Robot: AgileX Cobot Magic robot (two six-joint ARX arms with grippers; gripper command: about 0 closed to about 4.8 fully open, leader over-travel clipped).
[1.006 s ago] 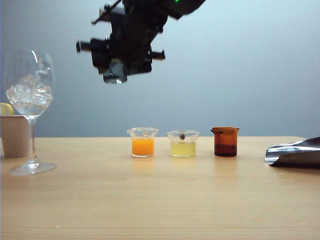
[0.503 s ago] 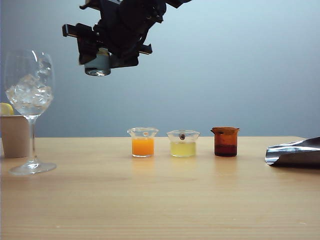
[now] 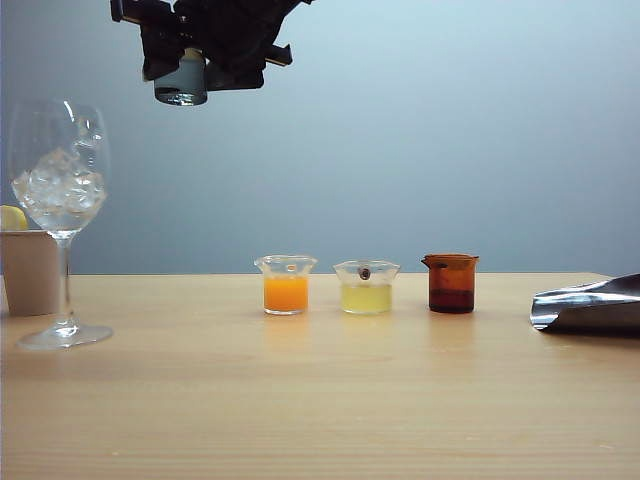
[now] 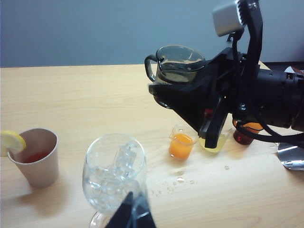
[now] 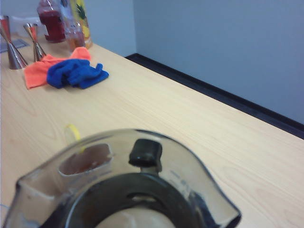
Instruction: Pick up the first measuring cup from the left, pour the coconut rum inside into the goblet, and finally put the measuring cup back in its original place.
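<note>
Wooden tabletop: the right gripper [image 3: 190, 60] grasps the first measuring cup [image 3: 181, 85] high above and beside the goblet [image 3: 60, 190]; pouring and return remain. Left gripper [image 4: 130, 213] hangs over the goblet, jaws shut.

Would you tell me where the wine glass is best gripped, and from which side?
Probably the wine glass by its stem, from the right in the exterior view: the stem is upright, thin and bare, the bowl wide, and a paper cup stands close on the left. The left gripper hovers near the glass; the right gripper holds the grey cup high.
</note>
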